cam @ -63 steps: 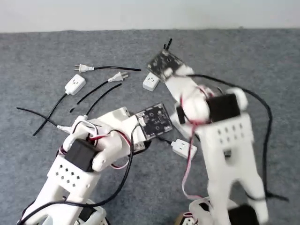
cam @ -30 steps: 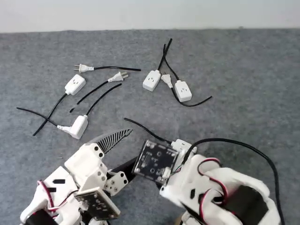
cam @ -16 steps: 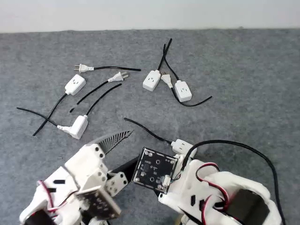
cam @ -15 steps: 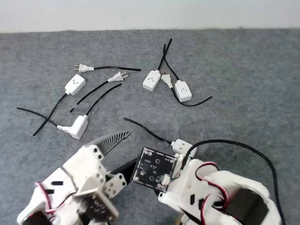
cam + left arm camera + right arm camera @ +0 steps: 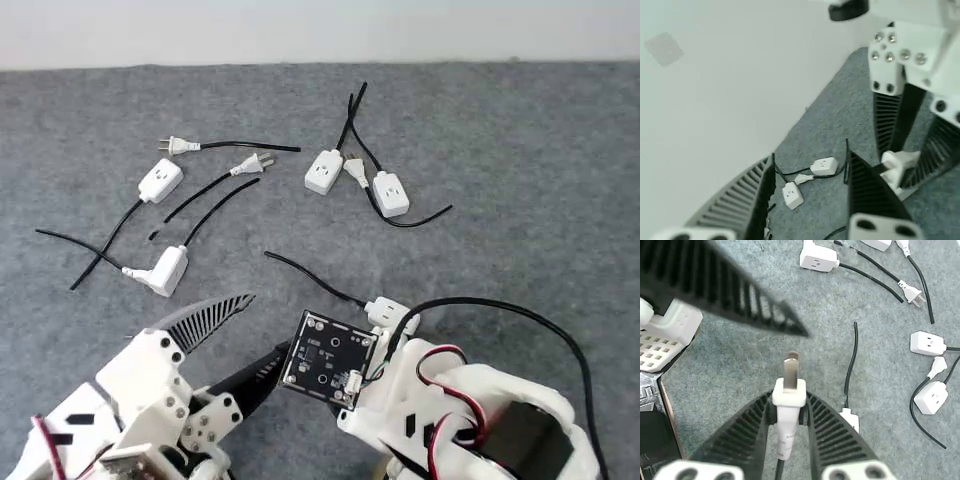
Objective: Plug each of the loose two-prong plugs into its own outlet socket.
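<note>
My right gripper (image 5: 788,396) is shut on a white two-prong plug (image 5: 788,401), prongs pointing away from the wrist. In the left wrist view the same plug (image 5: 896,163) sits between the right gripper's ribbed fingers (image 5: 885,125). My left gripper (image 5: 268,323) stands open and empty at the front left, just beside the right arm's camera board (image 5: 330,356). A white socket (image 5: 386,312) with a black cord lies close by the right arm. Farther back lie two sockets (image 5: 322,172) (image 5: 390,193) with a small plug (image 5: 353,172) between them.
At the back left lie two loose plugs (image 5: 178,146) (image 5: 251,164) on black cords and a socket (image 5: 160,180). Another socket (image 5: 168,270) lies at mid left. Grey carpet (image 5: 520,160) covers the table; a pale wall (image 5: 320,30) runs along the back.
Both arms have pulled back from over the sockets to the front edge. In the last half second the left arm rose higher and leftward. The right arm stayed nearly still.
</note>
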{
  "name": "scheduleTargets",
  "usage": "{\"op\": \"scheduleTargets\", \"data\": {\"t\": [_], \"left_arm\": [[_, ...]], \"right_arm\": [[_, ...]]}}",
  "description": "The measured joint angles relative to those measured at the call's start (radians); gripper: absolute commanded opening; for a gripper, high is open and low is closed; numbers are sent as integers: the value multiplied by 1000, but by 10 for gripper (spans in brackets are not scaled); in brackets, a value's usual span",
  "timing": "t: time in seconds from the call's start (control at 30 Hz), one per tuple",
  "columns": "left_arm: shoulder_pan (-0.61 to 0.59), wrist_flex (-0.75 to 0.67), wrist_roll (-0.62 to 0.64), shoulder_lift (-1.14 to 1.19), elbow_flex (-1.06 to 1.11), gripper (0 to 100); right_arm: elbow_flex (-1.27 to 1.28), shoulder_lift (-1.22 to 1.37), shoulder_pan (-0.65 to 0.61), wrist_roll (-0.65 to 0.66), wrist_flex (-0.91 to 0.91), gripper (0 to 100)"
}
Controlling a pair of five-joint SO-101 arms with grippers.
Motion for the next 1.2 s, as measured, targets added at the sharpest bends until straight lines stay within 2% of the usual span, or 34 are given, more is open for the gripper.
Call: {"op": "scheduleTargets", "data": {"t": [0.3, 0.9, 1.2], "left_arm": [[103, 55, 38, 0, 0, 224], [112, 9, 43, -2, 133, 224], [25, -71, 46, -6, 207, 224]], "right_arm": [[5, 0, 0, 0, -26, 9], [3, 9, 2, -3, 12, 9], [0, 11, 5, -5, 20, 9]]}}
